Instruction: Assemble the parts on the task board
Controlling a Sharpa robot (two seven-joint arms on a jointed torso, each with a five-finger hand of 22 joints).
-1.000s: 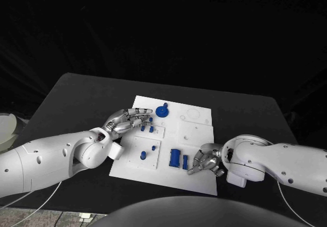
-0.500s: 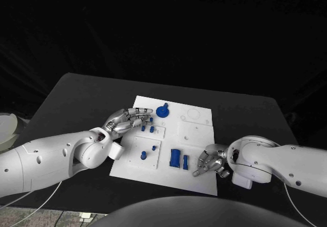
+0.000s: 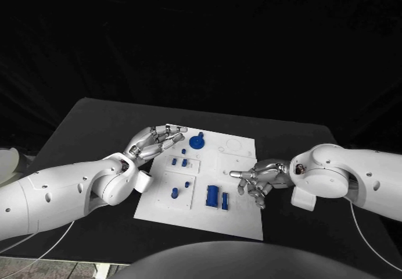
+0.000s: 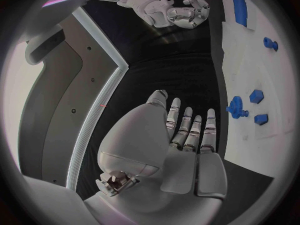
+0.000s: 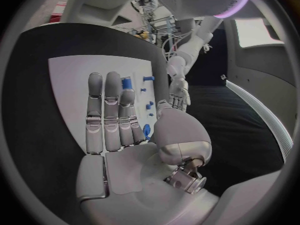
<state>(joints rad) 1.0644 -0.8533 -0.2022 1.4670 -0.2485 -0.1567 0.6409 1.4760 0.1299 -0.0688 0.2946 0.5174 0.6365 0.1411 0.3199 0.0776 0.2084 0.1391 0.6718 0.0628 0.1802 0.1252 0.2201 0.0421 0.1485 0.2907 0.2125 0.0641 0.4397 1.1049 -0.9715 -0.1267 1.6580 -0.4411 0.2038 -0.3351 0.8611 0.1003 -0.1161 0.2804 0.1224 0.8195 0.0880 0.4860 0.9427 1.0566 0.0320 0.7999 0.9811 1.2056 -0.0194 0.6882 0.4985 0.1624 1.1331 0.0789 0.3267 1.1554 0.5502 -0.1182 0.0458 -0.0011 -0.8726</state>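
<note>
- Hovering right of centre in the head view, the right hand (image 3: 255, 177) has its fingers only partly open and holds nothing; it hangs over the right edge of the task board (image 3: 239, 221), likely poised to choose a part.
- Its own wrist view shows the fingers (image 5: 105, 110) side by side with a bare palm, which the head view leaves unclear.
- Just left of that hand lie two blue pieces (image 3: 216, 197), the nearest loose parts.
- At the board's upper left corner the left hand (image 3: 155, 142) is also empty, fingers loosely extended above the edge, probably held back out of the way.
- Its wrist view confirms flat fingers (image 4: 187, 130) over black table (image 4: 156, 60), beside the board, not on it.
- Right of the left hand in the head view sits a round blue knob (image 3: 197, 140); below it small blue pieces (image 3: 179, 162) stand in a recessed panel.
- Lower still, more small pieces (image 3: 178, 189) wait in another panel.
</note>
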